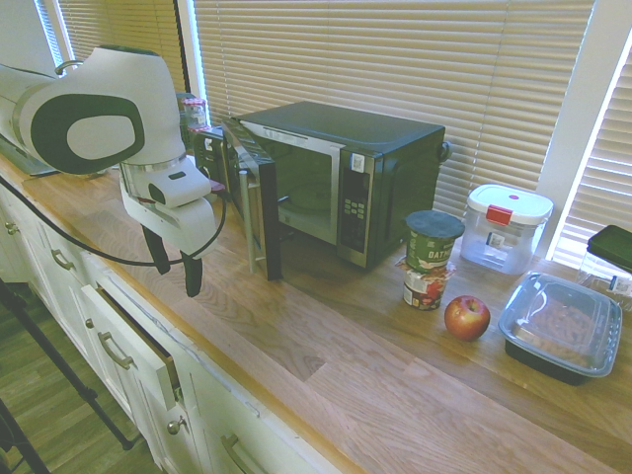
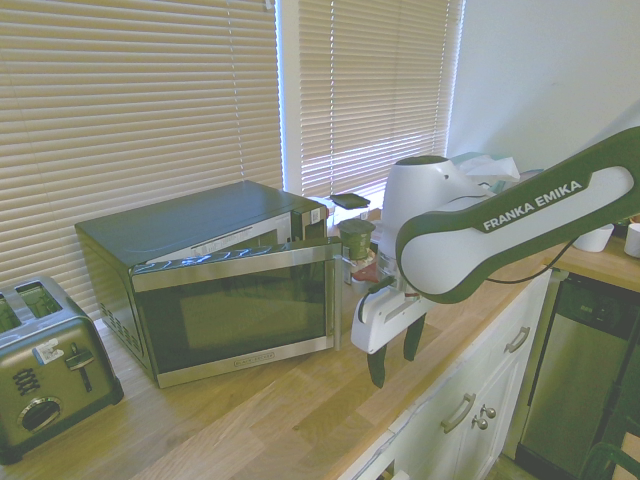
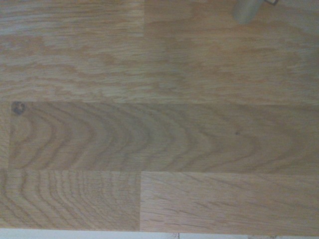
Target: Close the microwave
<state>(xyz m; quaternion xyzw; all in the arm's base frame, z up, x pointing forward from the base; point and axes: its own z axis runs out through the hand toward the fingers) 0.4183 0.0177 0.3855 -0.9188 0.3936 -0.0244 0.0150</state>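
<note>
The black microwave [image 1: 346, 163] with a stainless front stands at the back of the wooden counter. Its glass door [image 1: 252, 202] is swung out roughly at a right angle toward the counter's front edge. In the second exterior view the door's outer face [image 2: 240, 310] faces the camera. My gripper [image 1: 173, 269] hangs a little above the counter on the outer side of the door, near its free edge and apart from it. The gripper [image 2: 395, 355] points down, open, with nothing between its fingers. The wrist view shows bare counter wood [image 3: 159, 129], its white front edge and the end of the door handle at the top right.
Right of the microwave stand an oats tub [image 1: 432, 242] stacked on a cup, an apple [image 1: 466, 317], a clear white-lidded box [image 1: 506, 227] and a black lidded tray [image 1: 561, 324]. A toaster [image 2: 45, 360] sits on the other side. A drawer [image 1: 128, 341] below is slightly open.
</note>
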